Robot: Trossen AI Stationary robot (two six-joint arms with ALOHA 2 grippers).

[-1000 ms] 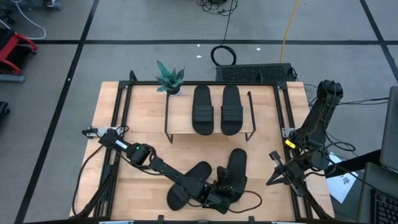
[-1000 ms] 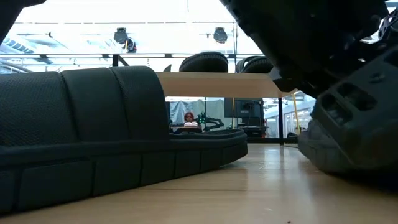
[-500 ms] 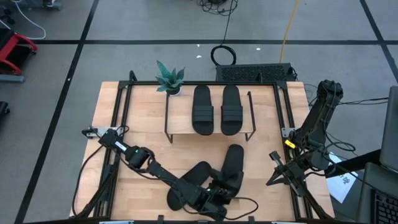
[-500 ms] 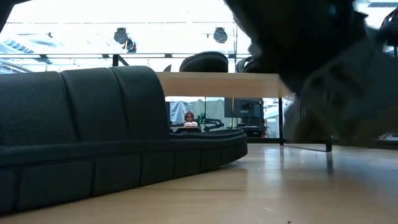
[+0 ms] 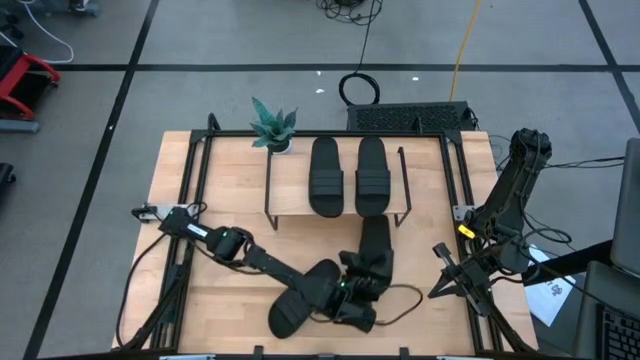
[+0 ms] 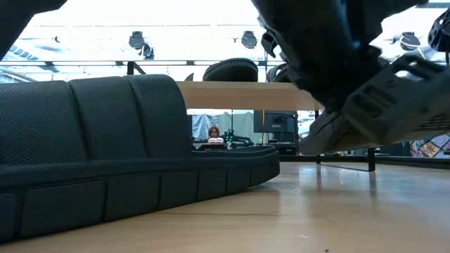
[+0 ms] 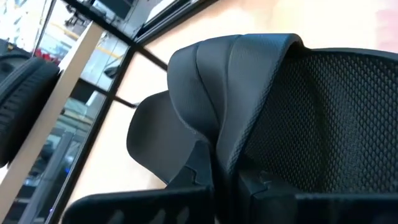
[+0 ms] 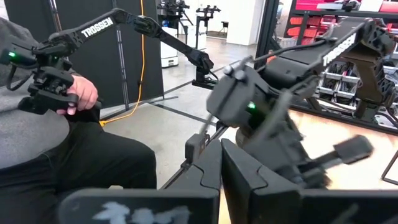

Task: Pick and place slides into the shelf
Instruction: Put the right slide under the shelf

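Two slides (image 5: 343, 176) lie side by side on the shelf (image 5: 290, 196); a third slide (image 5: 374, 252), just in front of the shelf, is clamped in the left gripper (image 5: 352, 292), beside the fourth slide (image 5: 302, 300). Right gripper (image 5: 446, 270), fingers together, waits beyond the shelf's right end.

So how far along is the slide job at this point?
About half done. Two slides already lie side by side on the shelf top. The left gripper is shut on a third slide, which points toward the shelf and is off the table in the low view. The fourth slide lies untouched on the table near the front edge. The right arm waits at the table's right side.
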